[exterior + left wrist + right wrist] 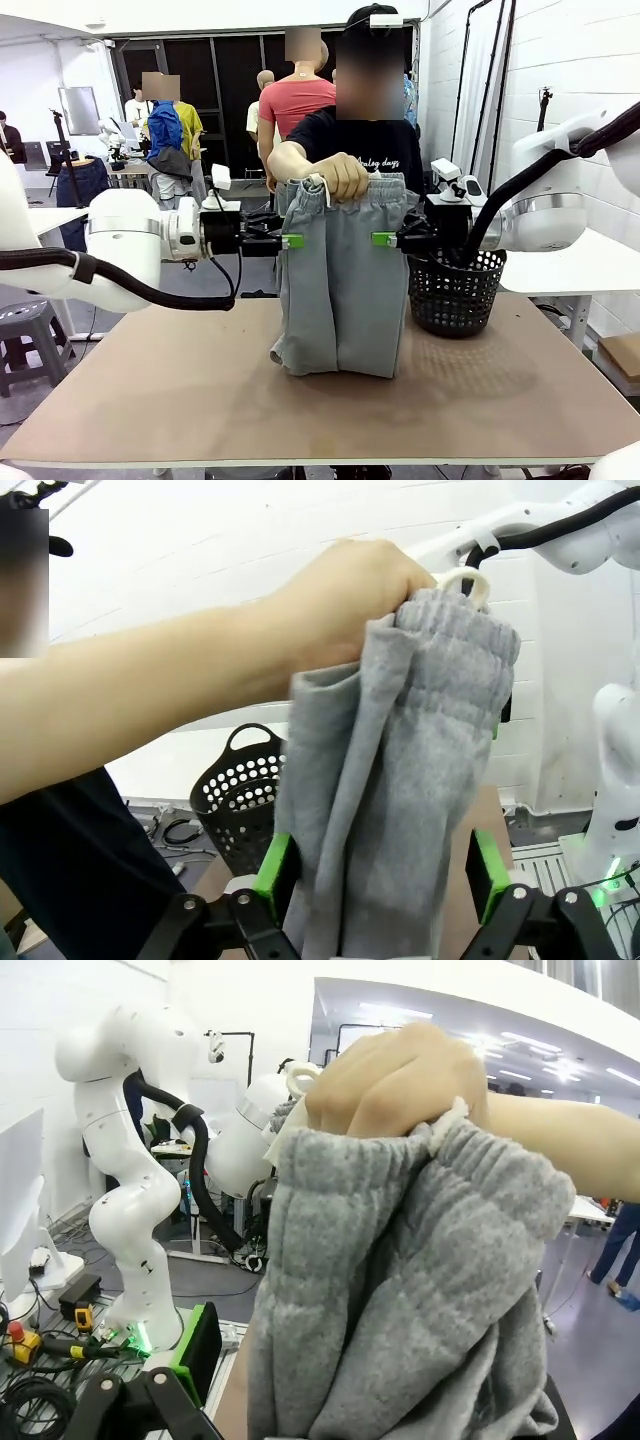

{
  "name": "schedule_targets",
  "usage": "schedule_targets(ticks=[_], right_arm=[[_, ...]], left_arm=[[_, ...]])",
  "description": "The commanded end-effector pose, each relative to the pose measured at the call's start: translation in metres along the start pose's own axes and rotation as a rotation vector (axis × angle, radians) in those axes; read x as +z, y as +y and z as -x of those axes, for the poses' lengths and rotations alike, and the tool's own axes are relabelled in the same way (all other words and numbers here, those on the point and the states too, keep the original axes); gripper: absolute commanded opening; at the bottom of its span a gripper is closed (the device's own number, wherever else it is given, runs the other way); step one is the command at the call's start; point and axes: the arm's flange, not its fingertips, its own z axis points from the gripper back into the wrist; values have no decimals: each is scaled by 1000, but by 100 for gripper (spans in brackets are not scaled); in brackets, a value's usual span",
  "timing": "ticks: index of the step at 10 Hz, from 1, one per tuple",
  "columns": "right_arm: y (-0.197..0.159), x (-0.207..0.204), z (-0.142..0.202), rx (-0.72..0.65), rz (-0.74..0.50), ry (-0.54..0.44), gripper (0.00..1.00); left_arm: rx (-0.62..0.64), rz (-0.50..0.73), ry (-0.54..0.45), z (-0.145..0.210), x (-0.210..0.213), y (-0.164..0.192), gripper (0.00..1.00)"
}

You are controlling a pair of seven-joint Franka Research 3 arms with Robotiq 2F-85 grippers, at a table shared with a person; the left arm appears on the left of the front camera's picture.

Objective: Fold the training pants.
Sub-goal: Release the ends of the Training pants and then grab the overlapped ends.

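While a person's hand grips the waistband, training pants: hanging upright over the desk, lower end bunched on it.
Left claw: jaws wide, at the pants' left edge; grey fabric hangs between the green pads.
Right claw: jaws wide, at the pants' right edge, level with the left claw.
Basket: black mesh, on the desk, just right of the pants.

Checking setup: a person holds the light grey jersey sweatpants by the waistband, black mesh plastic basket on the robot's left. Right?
No: the front view shows the black mesh plastic basket on the robot's right. The person's hand does hold the light grey jersey sweatpants by the waistband.
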Motion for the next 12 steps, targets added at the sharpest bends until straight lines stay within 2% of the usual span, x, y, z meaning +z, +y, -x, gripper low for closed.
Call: schedule_targets(ticks=[1,9,10,12], right_arm=[[-7,-7,-5,-9,-19,18,100],[-32,-21,-7,-41,-21,71,100],[-34,-22,-7,-44,-20,75,89],[-35,-19,-8,-59,-8,92,51]], left_arm=[[20,32,51,-5,-18,4,89],[65,41,-9,-2,-52,8,89],[78,32,-27,-2,-51,9,70],[107,-11,-53,-3,-49,10,31]])
